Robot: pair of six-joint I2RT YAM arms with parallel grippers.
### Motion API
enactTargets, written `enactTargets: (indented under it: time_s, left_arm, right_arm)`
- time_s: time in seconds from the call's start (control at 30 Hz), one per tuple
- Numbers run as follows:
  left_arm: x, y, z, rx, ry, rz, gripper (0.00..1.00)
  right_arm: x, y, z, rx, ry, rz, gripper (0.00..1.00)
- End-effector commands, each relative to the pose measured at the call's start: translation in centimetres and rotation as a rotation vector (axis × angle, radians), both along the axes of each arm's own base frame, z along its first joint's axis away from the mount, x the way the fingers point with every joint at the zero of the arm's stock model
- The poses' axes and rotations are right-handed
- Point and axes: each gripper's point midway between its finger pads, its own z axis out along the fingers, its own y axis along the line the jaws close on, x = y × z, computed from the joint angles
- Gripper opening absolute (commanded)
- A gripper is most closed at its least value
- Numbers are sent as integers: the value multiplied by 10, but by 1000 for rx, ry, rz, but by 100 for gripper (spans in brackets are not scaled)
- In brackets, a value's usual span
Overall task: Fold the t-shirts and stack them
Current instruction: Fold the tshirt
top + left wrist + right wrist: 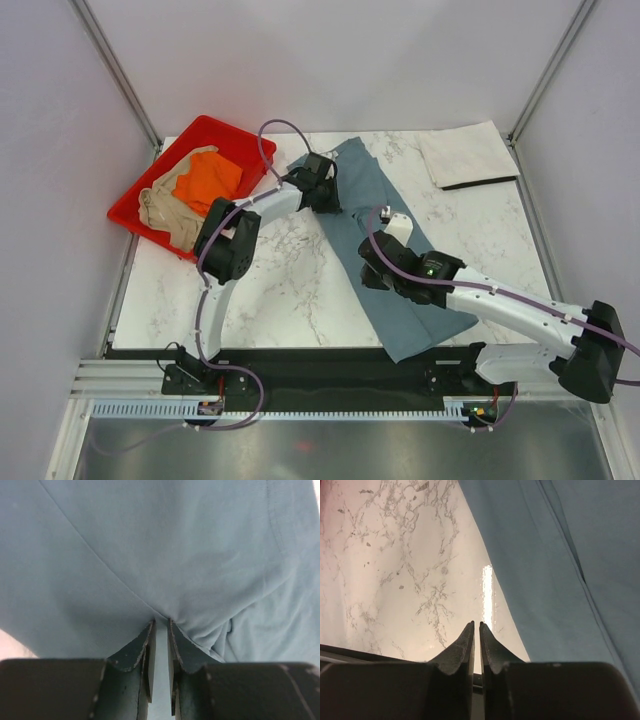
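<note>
1. Slate blue-grey t-shirt (pixel 400 300) (pixel 165 545) (pixel 560 565) lies as a long strip on the marble surface (pixel 280 290), to the right of the red tray (pixel 128 213). It slants from just beside the tray towards the near edge.
2. Orange t-shirt (pixel 210 180) and tan-beige t-shirt (pixel 165 210) sit crumpled inside the tray, touching each other.
3. Off-white t-shirt (pixel 465 155) rests folded flat, well to the right of the tray at the surface's far corner.
4. The left fingers (pixel 320 188) (pixel 161 622), just right of the tray, are nearly closed and hold nothing, low over the blue-grey shirt's far end.
5. The right fingers (pixel 368 278) (pixel 476 625), farther right of the tray and nearer the arm bases, stand a sliver apart. They hold nothing and hang over bare marble just beside the shirt's edge.
</note>
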Motion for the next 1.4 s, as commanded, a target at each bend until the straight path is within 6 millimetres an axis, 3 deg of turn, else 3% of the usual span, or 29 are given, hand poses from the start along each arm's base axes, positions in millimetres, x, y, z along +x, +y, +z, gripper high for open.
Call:
enactTargets:
  time_s: [0.0,0.2,0.27,0.37,0.5,0.53,0.6,0.63,0.67,0.7,0.73,0.77,0.8,0.83,0.9,0.93,1.0,1.03,1.13,1.17,1.2,1.37]
  left_arm:
    - [22,-12,-3,-11,-49,-20,23]
    - [43,-36,-11,-48,-81,-120,25]
    - [53,-41,3,-59,-128,-148,26]
    - [52,-48,32,-93,-170,-197,28]
    - [26,-47,87,-167,-189,-227,30]
    - [11,-41,105,-181,-188,-222,32]
    - [-11,-38,120,-194,-183,-230,33]
    - [-28,-37,150,-210,-217,-227,33]
    - [-52,-31,126,-184,-151,-214,32]
    - [-66,-30,123,-169,-142,-219,32]
    - [-100,-32,104,-145,-87,-247,31]
    - [-119,-33,114,-168,-78,-236,30]
    - [-135,-37,111,-173,-64,-250,28]
    - [-170,-44,93,-160,-1,-279,27]
    - [-207,-58,94,-191,21,-342,26]
    - [-239,-66,80,-175,63,-386,25]
    - [-263,-80,82,-210,36,-410,22]
    - [-292,-85,69,-217,86,-441,20]
    - [-329,-100,50,-251,153,-489,17]
    - [-333,-106,48,-259,147,-499,16]
    - [-337,-108,33,-230,164,-497,16]
    - [-346,-114,15,-191,179,-512,16]
  right_arm:
    - [7,-20,18,-59,-86,-20,15]
    - [5,-48,20,-75,-152,-70,15]
    - [2,-55,19,-79,-162,-77,16]
    - [-1,-62,14,-91,-158,-81,16]
    - [-7,-65,16,-79,-145,-71,16]
    - [-8,-64,22,-69,-147,-67,16]
    - [-9,-66,35,-48,-164,-62,16]
    - [-10,-66,45,-42,-175,-49,17]
    - [-12,-66,53,-22,-183,-38,17]
    - [-13,-66,59,-11,-191,-28,18]
    - [-14,-67,68,-1,-201,-22,18]
    - [-16,-70,77,18,-217,-27,18]
    - [-17,-74,82,22,-225,-30,18]
    - [-20,-78,93,37,-241,-26,18]
    - [-25,-84,105,56,-260,-17,18]
    - [-28,-90,114,74,-283,-16,18]
    - [-31,-103,126,78,-316,-34,18]
    - [-34,-111,135,99,-341,-48,17]
    - [-39,-128,154,125,-387,-77,17]
    - [-39,-131,157,129,-395,-85,17]
    - [-40,-133,157,128,-397,-89,17]
    - [-45,-133,136,121,-350,-85,17]
